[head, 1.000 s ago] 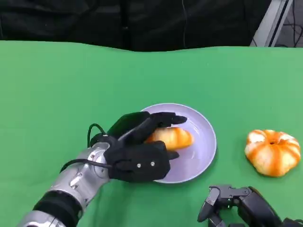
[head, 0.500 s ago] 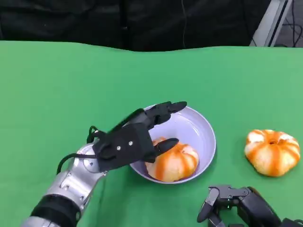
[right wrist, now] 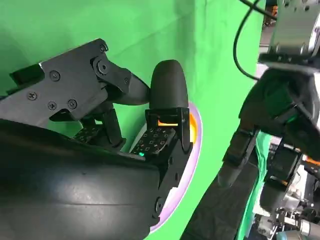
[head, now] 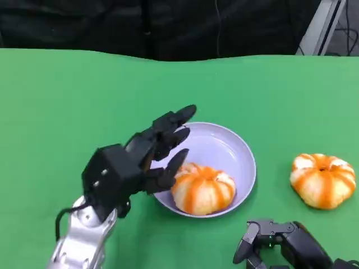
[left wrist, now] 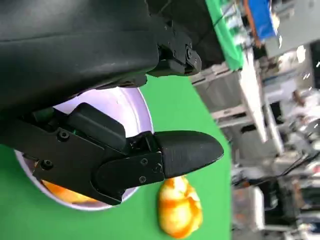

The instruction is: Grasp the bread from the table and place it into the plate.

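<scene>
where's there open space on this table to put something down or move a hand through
Bare green cloth runs along the far side of the table, beyond the plate, and across its left part. A narrower gap lies between the plate and the second bread. It is crowded around the plate: bread fills its near half, the left hand hovers at its left rim, and the right hand sits near.

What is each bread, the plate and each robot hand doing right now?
Bread in plate: lying in the plate, not held.
Second bread: on the table, right of the plate, untouched.
Plate: upright on the table, holding one bread.
Left hand: raised, fingers apart, holding nothing.
Right hand: low by the table edge, holding nothing.
</scene>
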